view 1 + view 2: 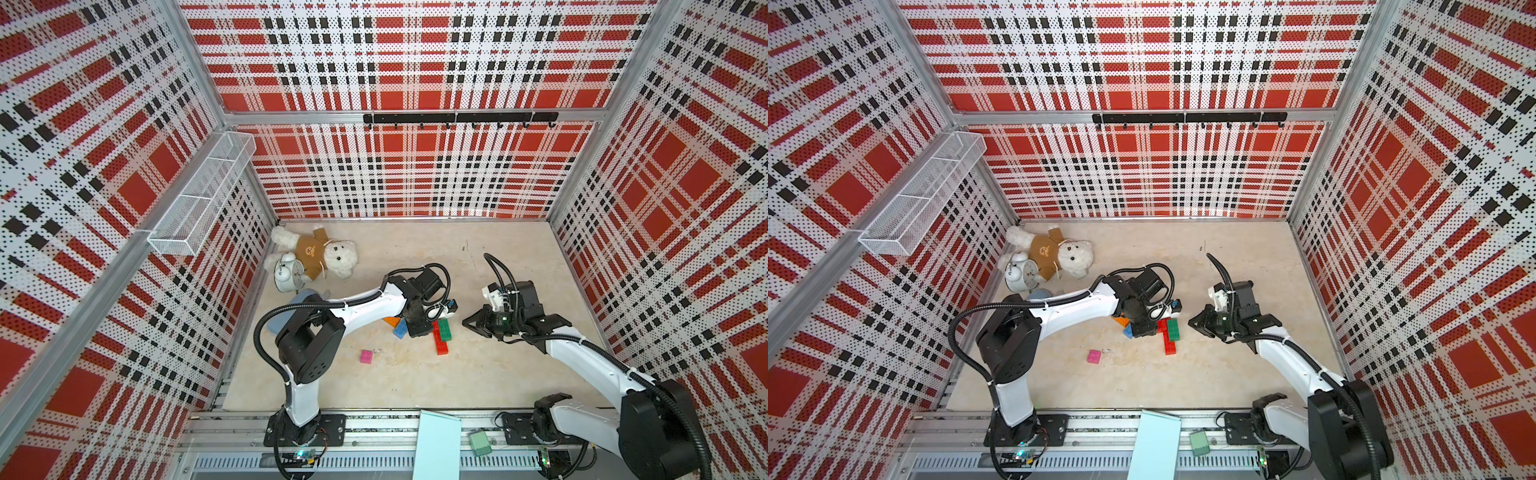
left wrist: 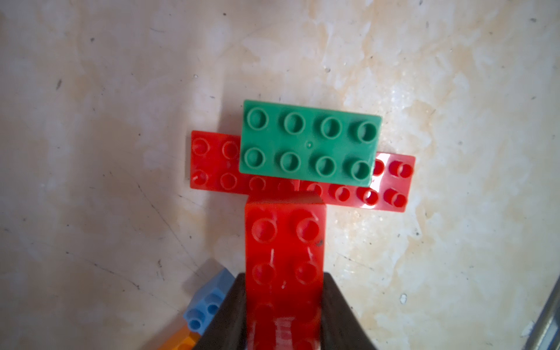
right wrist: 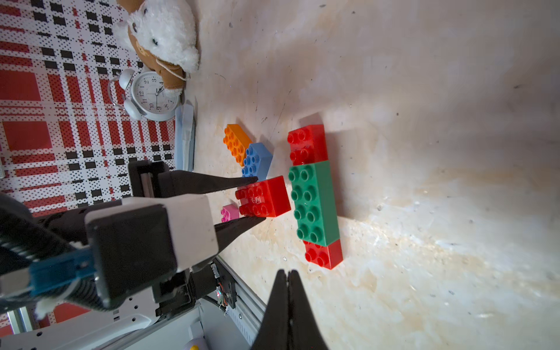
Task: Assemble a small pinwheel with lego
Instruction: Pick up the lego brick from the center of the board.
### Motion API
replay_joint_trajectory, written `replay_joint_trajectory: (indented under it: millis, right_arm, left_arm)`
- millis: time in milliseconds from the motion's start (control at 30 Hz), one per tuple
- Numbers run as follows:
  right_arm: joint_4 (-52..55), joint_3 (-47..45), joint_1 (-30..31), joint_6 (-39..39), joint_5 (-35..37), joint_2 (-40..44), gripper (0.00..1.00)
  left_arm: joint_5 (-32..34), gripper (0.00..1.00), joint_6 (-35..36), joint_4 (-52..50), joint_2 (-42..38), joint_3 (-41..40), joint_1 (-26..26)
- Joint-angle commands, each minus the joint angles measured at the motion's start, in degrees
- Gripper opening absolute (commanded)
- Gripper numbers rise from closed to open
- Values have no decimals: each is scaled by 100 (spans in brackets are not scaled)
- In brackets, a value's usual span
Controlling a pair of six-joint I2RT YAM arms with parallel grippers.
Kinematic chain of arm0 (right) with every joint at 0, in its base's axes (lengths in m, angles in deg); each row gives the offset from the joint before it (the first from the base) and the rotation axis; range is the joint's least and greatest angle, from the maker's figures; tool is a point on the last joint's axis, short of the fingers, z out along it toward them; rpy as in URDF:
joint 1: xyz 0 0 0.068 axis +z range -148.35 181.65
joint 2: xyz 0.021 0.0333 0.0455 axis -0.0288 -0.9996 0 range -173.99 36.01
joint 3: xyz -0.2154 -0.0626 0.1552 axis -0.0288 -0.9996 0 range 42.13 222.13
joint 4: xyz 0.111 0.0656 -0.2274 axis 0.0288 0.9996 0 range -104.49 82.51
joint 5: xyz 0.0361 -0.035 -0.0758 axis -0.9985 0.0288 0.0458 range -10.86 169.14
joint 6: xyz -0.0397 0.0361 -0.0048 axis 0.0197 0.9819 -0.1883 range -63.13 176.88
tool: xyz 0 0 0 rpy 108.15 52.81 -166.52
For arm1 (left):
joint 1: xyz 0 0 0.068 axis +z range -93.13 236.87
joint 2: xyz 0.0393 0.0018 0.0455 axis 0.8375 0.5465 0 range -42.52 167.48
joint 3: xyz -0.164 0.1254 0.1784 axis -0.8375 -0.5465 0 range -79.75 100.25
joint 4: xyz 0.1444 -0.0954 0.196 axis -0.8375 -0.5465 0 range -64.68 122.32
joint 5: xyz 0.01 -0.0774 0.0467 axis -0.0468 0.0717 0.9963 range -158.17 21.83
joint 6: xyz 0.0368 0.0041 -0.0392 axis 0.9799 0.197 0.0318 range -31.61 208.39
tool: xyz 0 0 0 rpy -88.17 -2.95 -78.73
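The left gripper (image 3: 260, 198) pinches a red brick (image 2: 285, 242) at mid-frame, just beside the green brick (image 3: 315, 203). The right gripper (image 3: 288, 275), bottom centre, is pressed together, empty.

A: Bricks?
B: Moulded plastic. The red brick (image 2: 285, 251) is glossy with glare spots; the green brick (image 2: 309, 142) is duller, satin.
A: Tool?
B: The left tool (image 2: 284, 275) fingers (image 2: 224, 318) are matt black, smooth.
A: Counter?
B: The counter (image 2: 121, 151) is smooth, pale stone-look, scuffed, speckled.
A: Rest?
B: Fuzzy plush teddy bear (image 3: 163, 33). Glossy white metal alarm clock (image 3: 148, 94). Matt perforated-sheet walls (image 1: 415, 62). White wire-mesh basket (image 1: 199, 195).
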Motion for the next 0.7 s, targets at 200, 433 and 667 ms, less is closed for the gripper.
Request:
replay_joint_trajectory:
  millis: [200,433,667]
  right_arm:
    - [131,-16,-441,-7,-18,184,2]
    - [197,-7,-454,-79,-93,135,2]
    - [184,4,-454,-131,-39,-31,7]
  left_arm:
    - [-232,28,387,-416,297,330,0]
    - [-246,27,401,-456,418,444,-11]
    - [-167,27,404,-381,432,441,48]
